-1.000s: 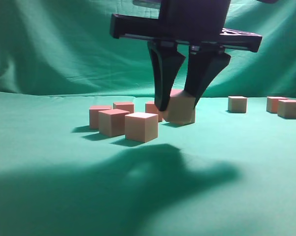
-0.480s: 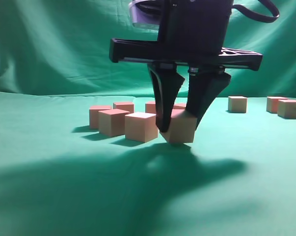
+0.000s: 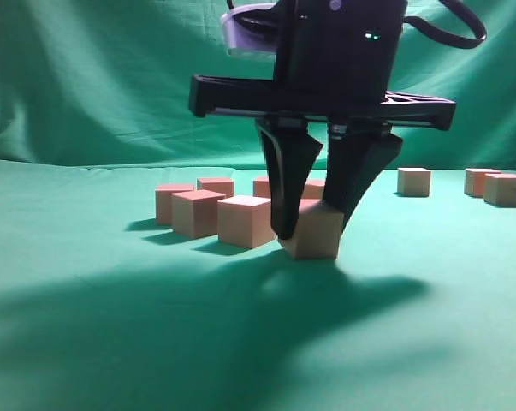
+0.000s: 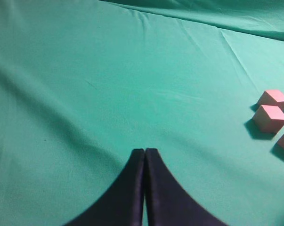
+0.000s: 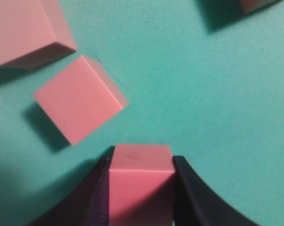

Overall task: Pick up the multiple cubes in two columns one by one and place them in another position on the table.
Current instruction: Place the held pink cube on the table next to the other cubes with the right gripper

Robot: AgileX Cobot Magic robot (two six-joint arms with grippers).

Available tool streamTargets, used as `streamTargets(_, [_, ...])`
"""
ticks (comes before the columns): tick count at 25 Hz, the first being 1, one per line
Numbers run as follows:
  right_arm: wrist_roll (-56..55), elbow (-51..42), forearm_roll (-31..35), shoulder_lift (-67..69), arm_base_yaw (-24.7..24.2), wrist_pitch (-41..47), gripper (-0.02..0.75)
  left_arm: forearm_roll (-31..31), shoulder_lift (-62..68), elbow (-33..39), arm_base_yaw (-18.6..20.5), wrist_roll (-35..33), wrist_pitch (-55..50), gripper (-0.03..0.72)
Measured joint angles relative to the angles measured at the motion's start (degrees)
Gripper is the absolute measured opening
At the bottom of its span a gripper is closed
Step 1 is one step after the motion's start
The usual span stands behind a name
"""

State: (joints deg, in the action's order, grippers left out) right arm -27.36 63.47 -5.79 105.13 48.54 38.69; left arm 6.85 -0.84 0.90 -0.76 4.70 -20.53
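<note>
**A cube is pinched low over the green cloth, close to its neighbors**

On the left, the left gripper [image 4: 144, 155] is squeezed tight with nothing in it, away from the cubes. In the middle, the right gripper [image 3: 311, 233] grips the held cube [image 3: 315, 229], which looks tipped, one corner at or almost on the table [image 3: 86, 342]. Just left sits the near cube [image 3: 246, 220]. If the fingers open while it is tipped, it might roll or bump that cube.
</note>
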Motion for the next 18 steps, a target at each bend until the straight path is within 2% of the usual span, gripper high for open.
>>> streamTargets(5, [2.6, 0.0, 1.3, 0.3, 0.0, -0.2, 0.263, 0.0, 0.0, 0.0, 0.0, 0.0, 0.0, 0.000])
streamTargets(6, [2.6, 0.0, 1.8, 0.6, 0.0, 0.1, 0.341, 0.0, 0.0, 0.0, 0.0, 0.0, 0.0, 0.000])
streamTargets(9, [2.7, 1.3, 2.5, 1.0, 0.0, 2.8, 0.506, 0.0, 0.0, 0.0, 0.0, 0.0, 0.0, 0.000])
streamTargets(12, [4.2, 4.6, 2.5, 1.0, 0.1, 7.7, 0.636, 0.0, 0.0, 0.0, 0.0, 0.0, 0.0, 0.000])
streamTargets(15, [5.7, 10.1, 1.5, 1.0, 0.1, 14.1, 0.632, 0.0, 0.0, 0.0, 0.0, 0.0, 0.0, 0.000])
streamTargets(16, [6.2, 11.9, 0.5, 1.0, 0.1, 16.4, 0.632, 0.0, 0.0, 0.0, 0.0, 0.0, 0.0, 0.000])
streamTargets(17, [6.8, 14.2, -0.9, 1.0, 0.1, 19.3, 0.673, 0.0, 0.0, 0.0, 0.0, 0.0, 0.0, 0.000])
streamTargets(18, [7.1, 16.5, -3.0, 1.0, 0.1, 22.3, 0.658, 0.0, 0.0, 0.0, 0.0, 0.0, 0.0, 0.000])
